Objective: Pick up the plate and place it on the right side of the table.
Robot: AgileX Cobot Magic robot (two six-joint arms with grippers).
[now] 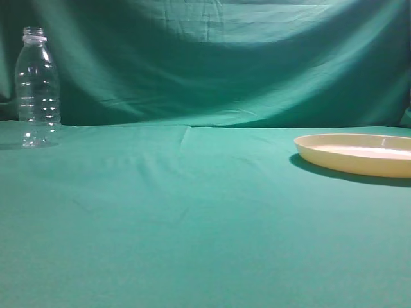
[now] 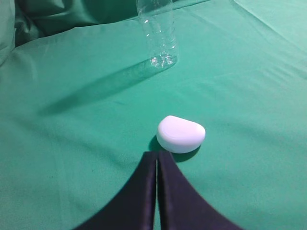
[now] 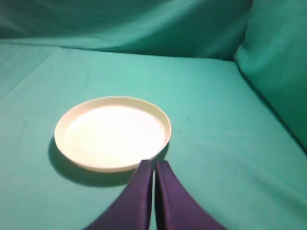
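The pale cream-yellow plate (image 1: 356, 154) lies flat on the teal-green table (image 1: 192, 218) at the right edge of the exterior view. In the right wrist view the plate (image 3: 112, 132) lies just ahead and to the left of my right gripper (image 3: 154, 163), which is shut and empty, its tips near the plate's near rim. My left gripper (image 2: 157, 154) is shut and empty above the cloth. Neither gripper shows in the exterior view.
A clear plastic bottle (image 1: 36, 88) stands upright at the far left; it also shows in the left wrist view (image 2: 157, 33). A small white rounded object (image 2: 181, 134) lies on the cloth just ahead of my left gripper. Green backdrop cloth (image 1: 212, 58) rises behind.
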